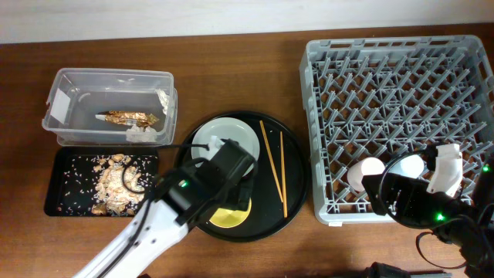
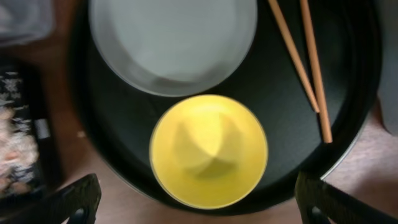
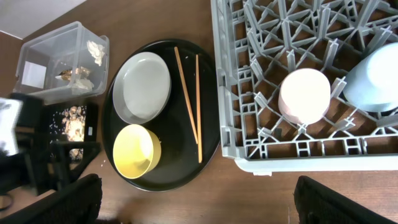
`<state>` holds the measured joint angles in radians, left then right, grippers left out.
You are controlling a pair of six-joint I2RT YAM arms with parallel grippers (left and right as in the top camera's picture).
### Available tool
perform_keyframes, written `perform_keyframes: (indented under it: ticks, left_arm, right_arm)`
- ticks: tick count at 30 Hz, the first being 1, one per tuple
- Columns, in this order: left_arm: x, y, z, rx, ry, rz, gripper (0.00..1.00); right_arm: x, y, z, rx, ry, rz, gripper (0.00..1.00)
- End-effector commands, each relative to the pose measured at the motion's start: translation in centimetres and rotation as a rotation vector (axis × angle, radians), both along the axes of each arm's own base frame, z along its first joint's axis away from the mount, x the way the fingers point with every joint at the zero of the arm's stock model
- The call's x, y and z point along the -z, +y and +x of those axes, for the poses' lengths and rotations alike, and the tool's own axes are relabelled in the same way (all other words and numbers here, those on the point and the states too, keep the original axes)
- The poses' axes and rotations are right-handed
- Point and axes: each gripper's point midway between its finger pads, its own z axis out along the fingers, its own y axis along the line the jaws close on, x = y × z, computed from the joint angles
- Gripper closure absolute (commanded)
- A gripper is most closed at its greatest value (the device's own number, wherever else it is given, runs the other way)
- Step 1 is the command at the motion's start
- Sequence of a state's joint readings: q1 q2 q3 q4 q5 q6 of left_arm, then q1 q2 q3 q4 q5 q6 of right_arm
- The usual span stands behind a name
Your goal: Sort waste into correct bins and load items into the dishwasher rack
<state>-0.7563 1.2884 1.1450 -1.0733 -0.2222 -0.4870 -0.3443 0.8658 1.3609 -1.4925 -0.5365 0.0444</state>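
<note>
The yellow bowl (image 2: 208,149) stands upright on the round black tray (image 1: 297,181), just in front of the pale grey-green plate (image 2: 174,43). Two wooden chopsticks (image 2: 305,62) lie to the right of them. My left gripper (image 2: 205,208) is open and empty, hovering above the bowl (image 1: 229,218). A pink cup (image 3: 305,95) and a blue cup (image 3: 376,78) sit upside down in the front of the dishwasher rack (image 1: 309,116). My right gripper (image 3: 196,205) is open and empty, over the rack's front edge.
The clear tub (image 1: 112,74) at the back left holds the gold foil wrapper (image 1: 127,117) and white paper bits (image 1: 139,133). The shallow black rectangular tray (image 1: 58,181) in front of it holds the food scraps (image 1: 116,181) and crumbs.
</note>
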Motion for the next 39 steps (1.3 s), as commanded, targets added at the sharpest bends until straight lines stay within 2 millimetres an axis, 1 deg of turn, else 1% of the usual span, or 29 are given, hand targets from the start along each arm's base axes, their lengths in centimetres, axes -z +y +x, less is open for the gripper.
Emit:
perform_keyframes:
  ticks: [1,2,5,6,9,12,15,17,18,19,21,22,25,28,30,32,34,36,38,39]
  left_arm:
    - [-5.0,3.3,0.6,-0.059,-0.204,0.038,0.01]
    - [-6.8,4.1,0.5,-0.077,-0.263,0.015,0.01]
    - [-10.3,4.9,-0.3,-0.094,-0.374,-0.091,0.01]
    - [-11.2,5.4,-0.8,-0.098,-0.404,-0.122,0.01]
    - [-12.7,6.2,-1.7,-0.105,-0.453,-0.174,0.01]
    - [-13.3,6.6,-2.0,-0.108,-0.471,-0.192,0.01]
    - [-13.2,6.6,-2.0,-0.107,-0.468,-0.188,0.01]
    - [-12.3,7.2,-2.6,-0.102,-0.433,-0.151,0.01]
    - [-11.7,8.0,-3.0,-0.109,-0.413,-0.105,0.01]
    - [-11.7,8.2,-2.8,-0.120,-0.426,-0.097,0.01]
    - [-12.6,8.8,-1.8,-0.159,-0.504,-0.100,0.01]
    - [-13.0,8.8,-1.0,-0.134,-0.554,-0.101,0.01]
    - [-13.4,7.8,0.4,0.006,-0.661,-0.155,0.01]
    - [-12.9,8.4,1.0,0.040,-0.777,-0.245,0.01]
    - [-12.4,9.0,0.8,0.052,-0.830,-0.266,0.01]
    - [-11.9,9.6,0.3,0.100,-0.911,-0.263,0.01]
    - [-10.9,10.0,-0.2,0.146,-0.966,-0.244,0.01]
    - [-9.3,10.8,-0.5,0.130,-0.992,-0.217,0.01]
    - [-6.3,11.5,-0.8,0.101,-0.990,-0.201,0.01]
    - [-5.4,11.7,-0.8,0.095,-0.992,-0.198,0.01]
  right_arm:
    - [0.0,-0.1,0.0,-0.004,-0.004,-0.009,0.01]
    - [0.0,-0.1,0.0,-0.004,-0.004,-0.009,0.01]
    - [-0.1,-0.1,0.1,-0.001,-0.006,-0.003,0.01]
    - [-0.1,0.0,0.1,-0.001,-0.006,-0.003,0.01]
    - [-0.1,0.0,0.1,-0.001,-0.006,-0.002,0.01]
    - [-0.1,0.0,0.1,-0.001,-0.006,-0.002,0.01]
    - [-0.1,0.0,0.1,-0.001,-0.006,-0.002,0.01]
    - [-0.1,0.0,0.1,-0.001,-0.007,-0.003,0.01]
    - [-0.1,0.0,0.1,-0.001,-0.006,-0.002,0.01]
    - [-0.1,0.0,0.1,-0.001,-0.006,-0.002,0.01]
    - [-0.1,0.0,0.1,-0.001,-0.006,-0.002,0.01]
    - [-0.1,0.0,0.1,-0.001,-0.006,-0.002,0.01]
    - [-0.1,0.0,0.1,-0.001,-0.006,-0.002,0.01]
    - [-0.1,0.0,0.1,-0.001,-0.006,-0.002,0.01]
    - [-0.1,0.0,0.1,-0.001,-0.006,-0.002,0.01]
    - [-0.1,0.0,0.1,-0.001,-0.006,-0.002,0.01]
    - [-0.1,0.0,0.1,-0.001,-0.006,-0.003,0.01]
    - [-0.1,0.0,0.1,-0.001,-0.006,-0.002,0.01]
    - [-0.1,0.0,0.1,-0.001,-0.006,-0.003,0.01]
    - [-0.1,0.0,0.1,-0.001,-0.006,-0.002,0.01]
